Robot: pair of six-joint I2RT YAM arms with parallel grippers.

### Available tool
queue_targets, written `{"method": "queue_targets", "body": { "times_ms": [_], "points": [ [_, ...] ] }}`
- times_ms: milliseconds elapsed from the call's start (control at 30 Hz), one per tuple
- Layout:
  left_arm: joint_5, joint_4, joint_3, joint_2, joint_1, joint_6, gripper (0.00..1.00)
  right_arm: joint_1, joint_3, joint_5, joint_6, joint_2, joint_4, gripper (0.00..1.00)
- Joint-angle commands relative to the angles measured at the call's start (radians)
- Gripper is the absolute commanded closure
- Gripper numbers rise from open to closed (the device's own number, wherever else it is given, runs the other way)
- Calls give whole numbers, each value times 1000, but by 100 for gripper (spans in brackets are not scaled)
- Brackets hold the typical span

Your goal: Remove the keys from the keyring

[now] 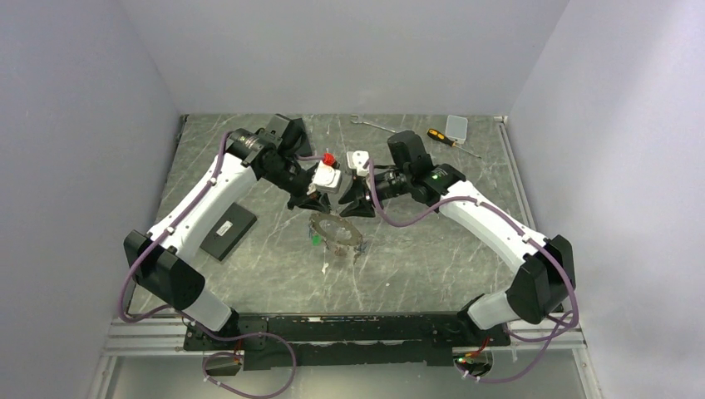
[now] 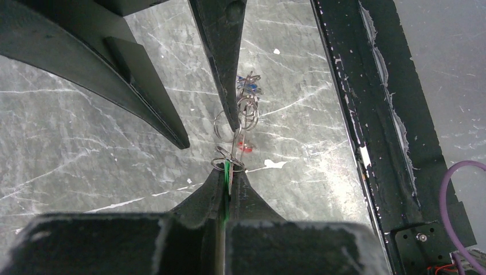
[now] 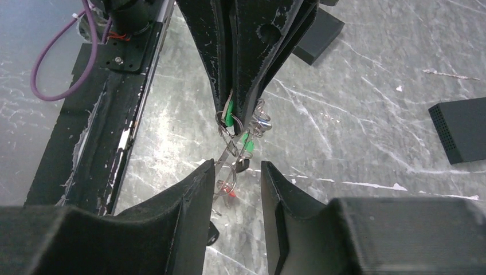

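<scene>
The keyring (image 1: 337,231) is hanging over the desk (image 1: 416,266), keys (image 2: 247,91) bunched on it. The left hand (image 2: 227,175), pressed together, is pinching a green key tag (image 3: 229,118); the right hand (image 3: 238,167), spread, is straddling the wire. It should be clamping the ring steady before working that key off

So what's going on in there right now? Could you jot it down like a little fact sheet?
Left end effector: shut on a green tag
Right end effector: open, straddling the keys
Keyring: between the two arms, keys threaded on it
Elsewhere on the table: black box, wrench, screwdriver
</scene>
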Motion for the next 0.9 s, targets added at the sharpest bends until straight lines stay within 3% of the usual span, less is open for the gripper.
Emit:
{"method": "queue_targets", "body": {
  "times_ms": [0, 633, 733, 867],
  "points": [
    [61, -17, 54, -2, -7, 39, 100, 13, 34, -23, -23, 10, 13, 62],
    [75, -26, 59, 11, -9, 58, 100, 17, 54, -58, -7, 37, 25, 68],
    [76, -23, 59, 10, -9, 54, 100, 17, 51, -54, 7, 38, 38, 75],
    [60, -13, 60, 7, -8, 36, 100, 16, 46, -31, 30, 32, 54, 94]
  ]
}}
